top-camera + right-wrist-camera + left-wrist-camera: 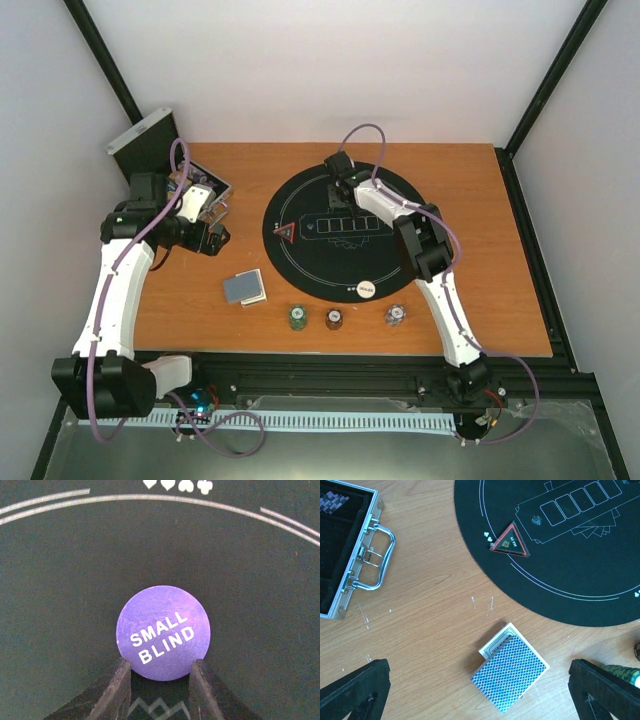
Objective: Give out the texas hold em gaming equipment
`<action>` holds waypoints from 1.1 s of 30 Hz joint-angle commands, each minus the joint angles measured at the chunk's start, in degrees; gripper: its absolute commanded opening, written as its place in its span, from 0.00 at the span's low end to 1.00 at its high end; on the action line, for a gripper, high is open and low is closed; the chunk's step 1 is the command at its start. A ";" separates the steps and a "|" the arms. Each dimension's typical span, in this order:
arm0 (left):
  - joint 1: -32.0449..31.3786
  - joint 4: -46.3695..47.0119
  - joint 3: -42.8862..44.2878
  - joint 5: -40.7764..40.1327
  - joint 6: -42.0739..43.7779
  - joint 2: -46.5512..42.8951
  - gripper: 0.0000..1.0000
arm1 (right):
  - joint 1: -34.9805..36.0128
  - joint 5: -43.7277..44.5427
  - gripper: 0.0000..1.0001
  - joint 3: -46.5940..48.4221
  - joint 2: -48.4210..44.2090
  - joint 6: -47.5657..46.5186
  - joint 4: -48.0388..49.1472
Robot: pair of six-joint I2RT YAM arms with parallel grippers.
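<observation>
1. The right hand (160, 669) is opening at the near edge of the purple SMALL BLIND disc (162, 630), low in the middle of its wrist view. The top view puts this at the upper rim of the round black mat (300, 270). The fingers (119, 690) are parted around only a narrow part of the disc, so I judge it could pivot or slip out on a lift and roll away.
2. Those fingertips look very close to the mat. A dragging move could rumple or shift it, taking the red triangle marker (286, 232) and the white button disc (366, 291) along.
3. The right arm lies stretched across the mat from bottom to top of the top view. Pulling back low could sweep the white button disc, or the purple-white chips (396, 315) on the bench (480, 250) below it.
4. The left hand (212, 237) is wide open and holds nothing, left of centre in the top view. The deck of playing cards (510, 677) shows between its fingers, low in its wrist view. One card pokes out at the deck's upper left, so a careless grab could fan or scatter the cards.
5. The green chips (626, 672) stand just beside the lower-right finger in the left wrist view, but a sideways move at this height would pass well above them.
</observation>
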 commanded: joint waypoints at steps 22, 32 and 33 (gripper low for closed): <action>0.25 -1.91 1.78 1.88 1.05 0.91 1.00 | 7.83 -1.45 0.81 -39.74 -36.20 0.27 3.56; 0.25 -3.39 2.17 2.82 1.62 -0.27 1.00 | 15.29 -0.73 0.74 -64.41 -51.26 8.15 5.79; 0.29 -3.48 2.31 2.82 1.59 -0.27 1.00 | 15.43 -0.98 0.74 -64.82 -51.38 7.93 5.61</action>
